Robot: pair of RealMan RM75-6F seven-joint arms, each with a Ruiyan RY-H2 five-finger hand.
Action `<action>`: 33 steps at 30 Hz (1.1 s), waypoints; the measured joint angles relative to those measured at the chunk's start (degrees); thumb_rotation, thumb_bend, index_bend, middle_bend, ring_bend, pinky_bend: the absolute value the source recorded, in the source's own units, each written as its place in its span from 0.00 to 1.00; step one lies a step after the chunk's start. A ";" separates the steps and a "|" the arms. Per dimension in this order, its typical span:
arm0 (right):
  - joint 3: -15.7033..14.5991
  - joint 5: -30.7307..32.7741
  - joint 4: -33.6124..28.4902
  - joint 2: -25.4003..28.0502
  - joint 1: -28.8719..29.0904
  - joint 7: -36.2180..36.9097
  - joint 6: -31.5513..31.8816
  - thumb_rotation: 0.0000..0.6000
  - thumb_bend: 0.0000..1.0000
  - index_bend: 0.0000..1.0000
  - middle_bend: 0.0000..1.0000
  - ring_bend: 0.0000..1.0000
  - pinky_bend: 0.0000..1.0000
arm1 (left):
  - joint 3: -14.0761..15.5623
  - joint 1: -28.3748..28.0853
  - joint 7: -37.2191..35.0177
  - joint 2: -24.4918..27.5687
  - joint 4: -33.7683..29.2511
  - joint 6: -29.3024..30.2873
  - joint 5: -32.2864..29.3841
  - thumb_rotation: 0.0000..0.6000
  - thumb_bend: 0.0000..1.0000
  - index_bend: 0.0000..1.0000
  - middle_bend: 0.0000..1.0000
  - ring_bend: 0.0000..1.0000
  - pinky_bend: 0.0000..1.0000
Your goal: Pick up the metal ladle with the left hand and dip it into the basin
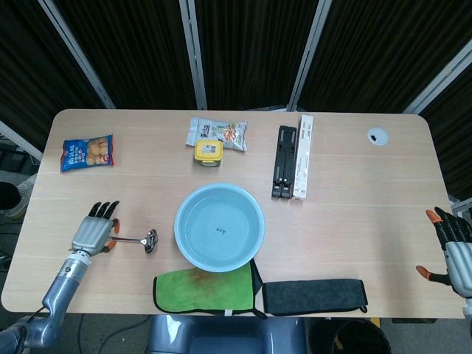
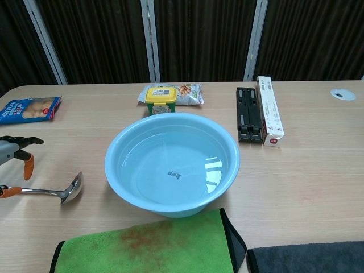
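The metal ladle [image 1: 139, 240] lies flat on the table left of the light blue basin [image 1: 219, 237], its bowl [image 2: 72, 189] pointing toward the basin. The basin [image 2: 172, 165] holds clear water. My left hand [image 1: 92, 233] hovers over the far end of the ladle's handle with its fingers spread. In the chest view the left hand [image 2: 12, 152] shows at the left edge, one orange fingertip above the handle and another beside its end. It does not grip the handle. My right hand [image 1: 456, 252] sits off the table's right edge, fingers apart and holding nothing.
A green cloth [image 1: 203, 289] and a dark grey cloth [image 1: 315, 296] lie along the front edge. Behind the basin are a yellow tub [image 1: 209, 153], a snack packet [image 1: 217, 133], a black stand [image 1: 284, 162] and a white box [image 1: 302, 156]. A blue packet [image 1: 86, 152] lies far left.
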 measured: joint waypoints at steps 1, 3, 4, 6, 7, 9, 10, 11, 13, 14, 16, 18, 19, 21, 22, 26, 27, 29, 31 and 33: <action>0.00 0.01 0.00 0.00 0.02 -0.01 -0.05 1.00 0.00 0.00 0.00 0.00 0.00 | 0.08 -0.19 -0.10 -0.33 0.44 -0.23 0.00 1.00 0.32 0.48 0.00 0.00 0.00; 0.08 0.17 0.06 -0.10 0.08 -0.10 -0.17 1.00 0.00 0.00 0.00 0.00 0.00 | 0.26 -0.41 -0.20 -0.72 0.91 -0.63 0.00 1.00 0.32 0.48 0.00 0.00 0.00; 0.12 0.24 0.07 -0.12 0.10 -0.10 -0.19 1.00 0.00 0.00 0.00 0.00 0.00 | 0.43 -0.57 -0.31 -0.95 1.11 -0.91 0.02 1.00 0.32 0.48 0.00 0.00 0.00; 0.16 0.27 0.06 -0.12 0.10 -0.10 -0.17 1.00 0.00 0.00 0.00 0.00 0.00 | 0.66 -0.69 -0.49 -1.12 1.19 -1.04 0.13 1.00 0.32 0.48 0.00 0.00 0.00; 0.17 0.27 0.05 -0.12 0.09 -0.09 -0.14 1.00 0.00 0.00 0.00 0.00 0.00 | 0.74 -0.71 -0.58 -1.15 1.15 -1.06 0.20 1.00 0.32 0.48 0.00 0.00 0.00; 0.16 0.18 0.02 -0.09 0.03 -0.04 0.00 1.00 0.00 0.00 0.00 0.00 0.00 | 0.96 -0.74 -0.82 -1.12 0.85 -1.06 0.43 1.00 0.32 0.48 0.00 0.00 0.00; 0.15 0.14 0.00 -0.06 0.00 0.01 0.06 1.00 0.00 0.00 0.00 0.00 0.00 | 1.10 -0.74 -0.91 -1.05 0.61 -0.97 0.59 1.00 0.32 0.48 0.00 0.00 0.00; 0.14 0.07 -0.03 -0.02 -0.03 0.06 0.13 1.00 0.00 0.00 0.00 0.00 0.00 | 1.20 -0.73 -0.91 -1.00 0.43 -0.85 0.70 1.00 0.32 0.48 0.00 0.00 0.00; 0.11 -0.06 -0.05 0.01 -0.09 0.14 0.27 1.00 0.00 0.00 0.00 0.00 0.00 | 1.36 -0.67 -0.85 -0.89 0.13 -0.53 0.81 1.00 0.32 0.48 0.00 0.00 0.00; 0.10 -0.12 -0.05 0.02 -0.12 0.20 0.34 1.00 0.00 0.00 0.00 0.00 0.00 | 1.36 -0.65 -0.86 -0.88 0.13 -0.47 0.75 1.00 0.32 0.48 0.00 0.00 0.00; 0.07 -0.20 -0.04 0.05 -0.20 0.31 0.48 1.00 0.00 0.00 0.00 0.00 0.00 | 1.31 -0.60 -0.90 -0.91 0.27 -0.50 0.43 1.00 0.32 0.48 0.00 0.00 0.00; 0.07 -0.27 -0.05 0.12 -0.26 0.43 0.60 1.00 0.00 0.00 0.00 0.00 0.00 | 1.25 -0.58 -0.89 -0.96 0.56 -0.57 0.12 1.00 0.32 0.48 0.00 0.00 0.00; 0.07 -0.29 -0.06 0.14 -0.29 0.47 0.68 1.00 0.00 0.00 0.00 0.00 0.00 | 1.21 -0.56 -0.83 -1.00 0.76 -0.63 -0.08 1.00 0.32 0.48 0.00 0.00 0.00; 0.08 -0.30 -0.02 0.15 -0.36 0.50 0.79 1.00 0.00 0.00 0.00 0.00 0.00 | 1.17 -0.55 -0.80 -1.08 0.92 -0.71 -0.31 1.00 0.32 0.48 0.00 0.00 0.00; 0.07 -0.30 -0.04 0.14 -0.36 0.51 0.76 1.00 0.00 0.00 0.00 0.00 0.00 | 1.16 -0.56 -0.89 -1.09 0.90 -0.74 -0.37 1.00 0.32 0.48 0.00 0.00 0.00; 0.05 -0.37 -0.07 0.13 -0.31 0.36 0.71 1.00 0.00 0.00 0.00 0.00 0.00 | 1.25 -0.64 -0.89 -1.07 0.86 -0.67 -0.28 1.00 0.32 0.48 0.00 0.00 0.00; 0.06 -0.39 -0.05 0.11 -0.31 0.35 0.72 1.00 0.00 0.00 0.00 0.00 0.00 | 1.26 -0.65 -0.88 -1.11 0.91 -0.71 -0.33 1.00 0.32 0.48 0.00 0.00 0.00; 0.08 -0.35 -0.05 0.12 -0.33 0.37 0.76 1.00 0.00 0.00 0.00 0.00 0.00 | 1.29 -0.68 -0.85 -1.22 1.08 -0.85 -0.43 1.00 0.32 0.48 0.00 0.00 0.00; 0.12 -0.32 -0.09 0.20 -0.40 0.49 0.91 1.00 0.00 0.00 0.00 0.00 0.00 | 1.34 -0.74 -0.84 -1.40 1.29 -1.17 -0.59 1.00 0.32 0.48 0.00 0.00 0.00; 0.16 -0.32 -0.09 0.23 -0.45 0.67 1.00 1.00 0.00 0.00 0.00 0.00 0.00 | 1.39 -0.80 -0.88 -1.61 1.57 -1.48 -0.73 1.00 0.32 0.48 0.00 0.00 0.00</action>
